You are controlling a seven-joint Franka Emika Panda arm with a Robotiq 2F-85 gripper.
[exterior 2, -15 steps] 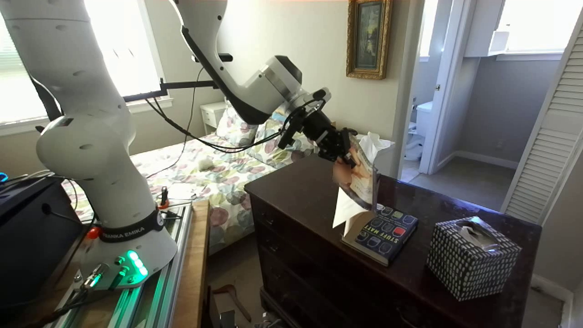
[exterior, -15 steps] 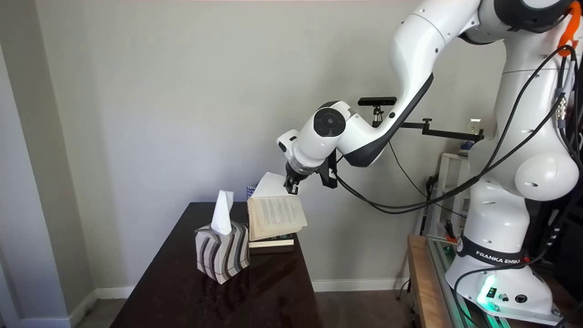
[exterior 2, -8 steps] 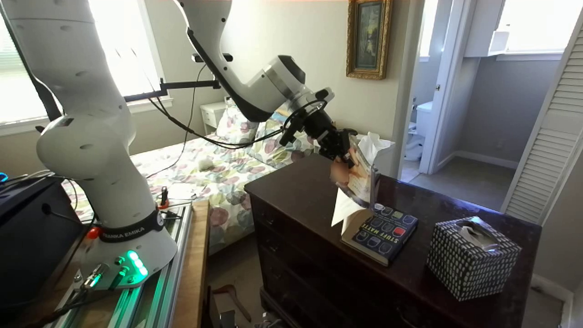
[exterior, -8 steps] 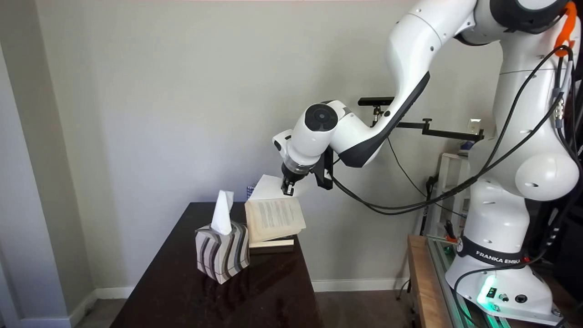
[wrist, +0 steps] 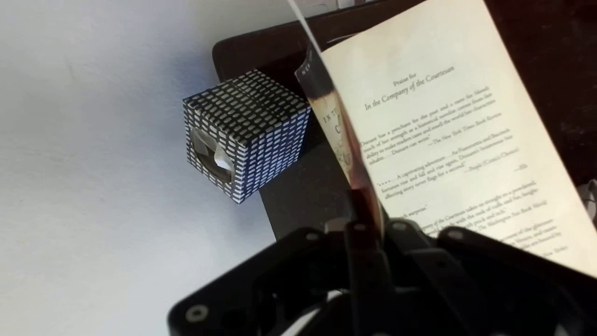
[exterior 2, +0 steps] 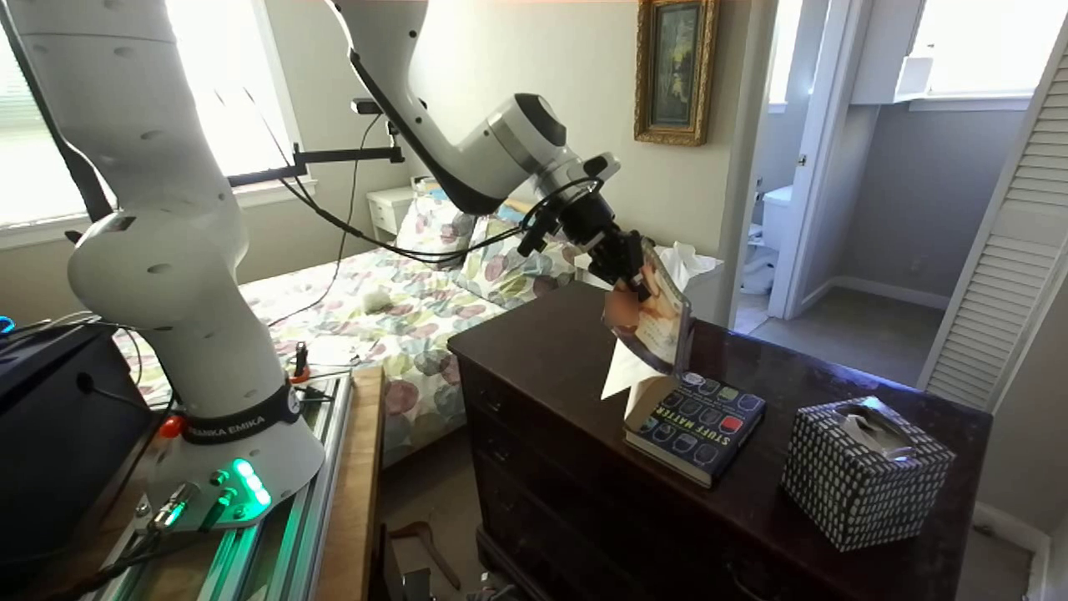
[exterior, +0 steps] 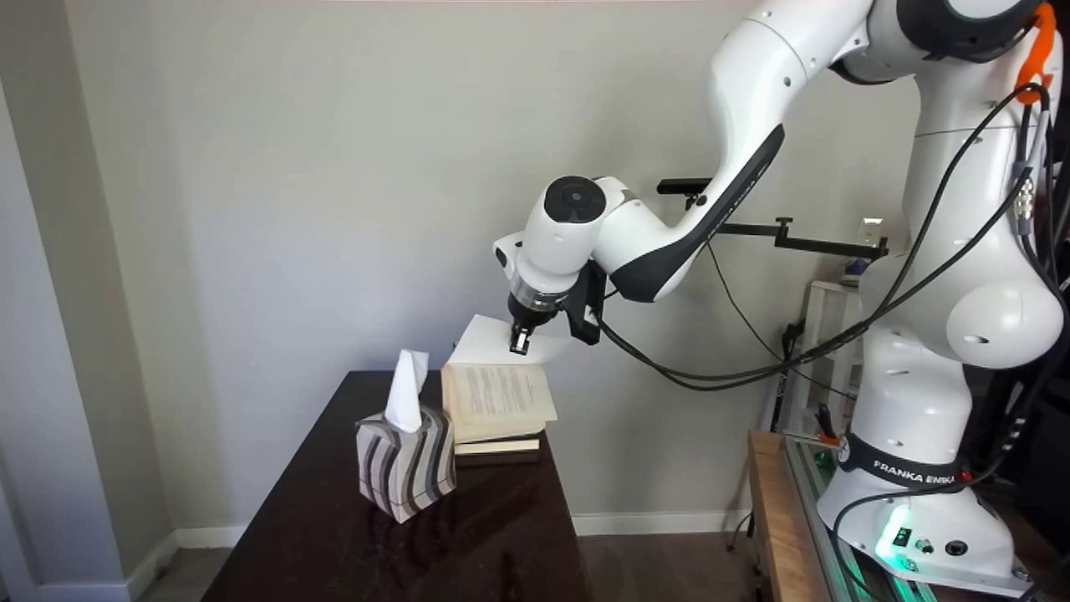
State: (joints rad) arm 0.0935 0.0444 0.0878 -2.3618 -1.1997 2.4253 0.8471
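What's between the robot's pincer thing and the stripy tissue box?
An open book is between the gripper and the striped tissue box, as an exterior view shows.

In an exterior view, I've room over the near dresser; a tissue box blocks me left of the book.

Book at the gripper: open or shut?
The book is open: the gripper pinches its cover, and a printed page shows in the wrist view.

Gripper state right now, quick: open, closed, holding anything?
Gripper: closed, holding the cover of the open book.
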